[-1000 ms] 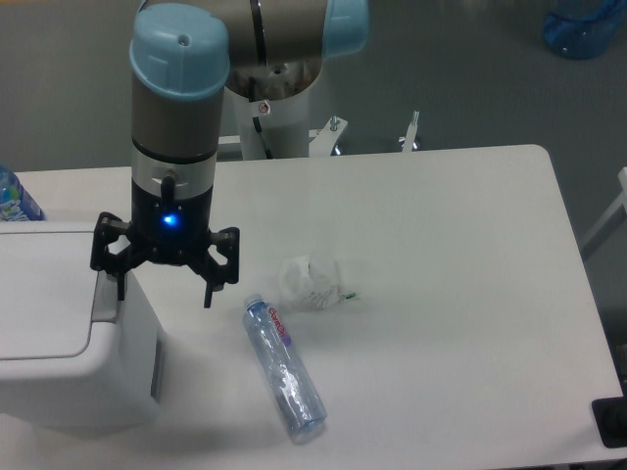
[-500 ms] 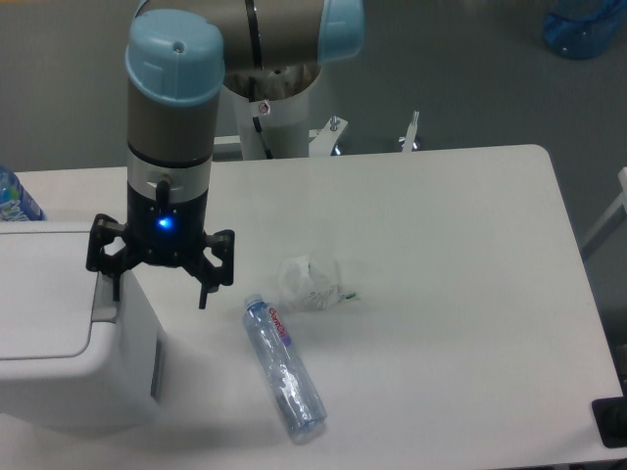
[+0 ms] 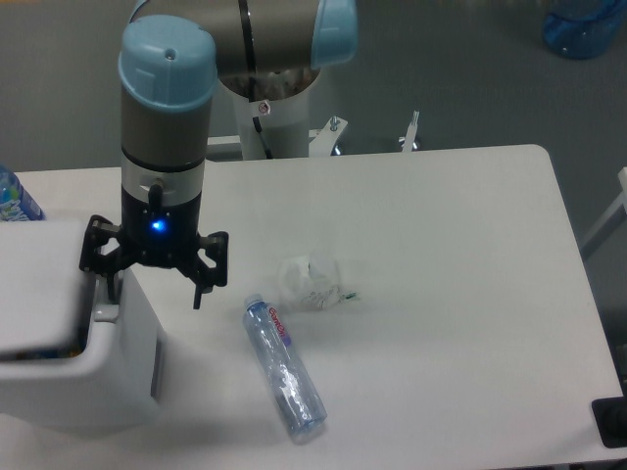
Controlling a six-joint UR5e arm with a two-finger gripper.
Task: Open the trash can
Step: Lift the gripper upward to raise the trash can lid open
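The white boxy trash can (image 3: 110, 384) stands at the table's left front edge. Its flat lid panel (image 3: 39, 294) is tilted, and a dark gap (image 3: 44, 349) shows under the lid's front edge. A grey strip (image 3: 157, 367) runs down the can's right side. My gripper (image 3: 149, 286) points down over the can's right rim with its jaws wide apart. One fingertip (image 3: 96, 282) rests at the lid's right edge. The other fingertip (image 3: 199, 292) hangs outside the can, above the table. It holds nothing.
A clear plastic bottle (image 3: 284, 367) lies on the white table (image 3: 451, 245) right of the can. A crumpled clear wrapper (image 3: 312, 282) lies just behind it. A blue bottle (image 3: 14, 201) stands at the far left edge, and a blue jug (image 3: 585, 24) on the floor top right.
My gripper has shifted a little left over the can's rim. The lid, flat before, has tilted and a dark gap has opened under its front edge.
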